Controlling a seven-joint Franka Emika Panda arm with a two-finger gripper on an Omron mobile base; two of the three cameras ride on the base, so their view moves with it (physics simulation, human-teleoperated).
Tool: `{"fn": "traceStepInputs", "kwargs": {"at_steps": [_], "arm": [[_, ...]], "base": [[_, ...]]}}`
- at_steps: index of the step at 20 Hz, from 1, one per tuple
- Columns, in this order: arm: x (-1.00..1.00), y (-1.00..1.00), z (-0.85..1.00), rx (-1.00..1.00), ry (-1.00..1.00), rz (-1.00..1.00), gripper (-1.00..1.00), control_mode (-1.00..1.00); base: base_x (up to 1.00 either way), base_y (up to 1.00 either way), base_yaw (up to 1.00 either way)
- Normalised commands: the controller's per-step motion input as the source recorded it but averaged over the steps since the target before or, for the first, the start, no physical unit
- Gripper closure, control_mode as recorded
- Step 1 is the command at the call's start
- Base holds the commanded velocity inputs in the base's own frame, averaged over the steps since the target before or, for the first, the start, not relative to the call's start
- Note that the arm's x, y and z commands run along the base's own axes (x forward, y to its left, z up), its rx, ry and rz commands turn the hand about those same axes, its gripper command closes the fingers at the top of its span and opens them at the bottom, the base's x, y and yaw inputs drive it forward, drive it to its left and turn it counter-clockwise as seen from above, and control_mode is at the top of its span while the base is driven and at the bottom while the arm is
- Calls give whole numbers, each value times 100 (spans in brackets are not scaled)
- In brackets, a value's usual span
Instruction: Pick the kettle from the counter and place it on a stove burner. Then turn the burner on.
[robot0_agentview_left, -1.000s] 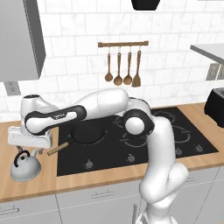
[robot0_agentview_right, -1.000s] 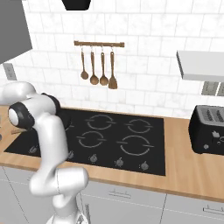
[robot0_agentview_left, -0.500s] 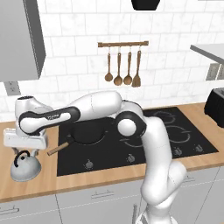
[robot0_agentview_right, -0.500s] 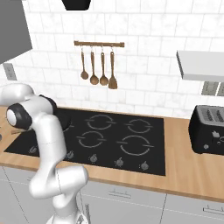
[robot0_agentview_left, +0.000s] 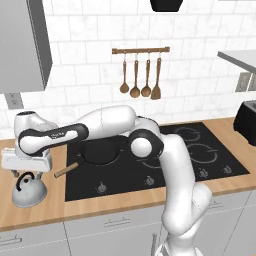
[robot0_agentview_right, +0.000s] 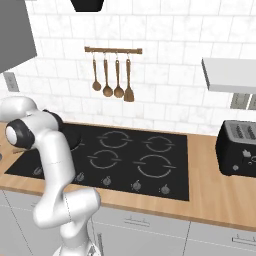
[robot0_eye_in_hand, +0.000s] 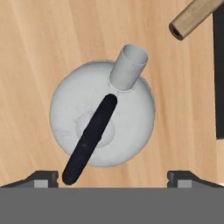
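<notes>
I see my gripper (robot0_eye_in_hand: 113, 179) spread wide, empty | over squat silver-grey metal kettle (robot0_eye_in_hand: 102, 125) | on light-brown wood-grain surface (robot0_eye_in_hand: 39, 48)

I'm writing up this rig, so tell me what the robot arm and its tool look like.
The arm is glossy white with rounded links and dark grey joint bands. One link carries small dark lettering. The tool is a boxy white block with two small dark finger tips.

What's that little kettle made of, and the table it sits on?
The kettle looks like dull silver-grey metal, judging by its smooth, pale, softly shaded dome; its arched handle is matte black, maybe plastic. The counter looks like light wood, since streaky brown grain runs through it, though it may be a printed surface.
</notes>
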Motion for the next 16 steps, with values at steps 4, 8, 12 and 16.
{"fn": "traceStepInputs", "kwargs": {"at_steps": [4, 8, 12, 16], "arm": [[0, 0, 0, 0, 0, -6, -100, -100], [0, 0, -8, 0, 0, -10, -100, -100], [7, 1, -23, -3, 0, -13, -100, -100], [3, 1, -12, -2, 0, -13, -100, -100]], "base": [[0, 0, 0], [0, 0, 0], [0, 0, 0], [0, 0, 0]]}}
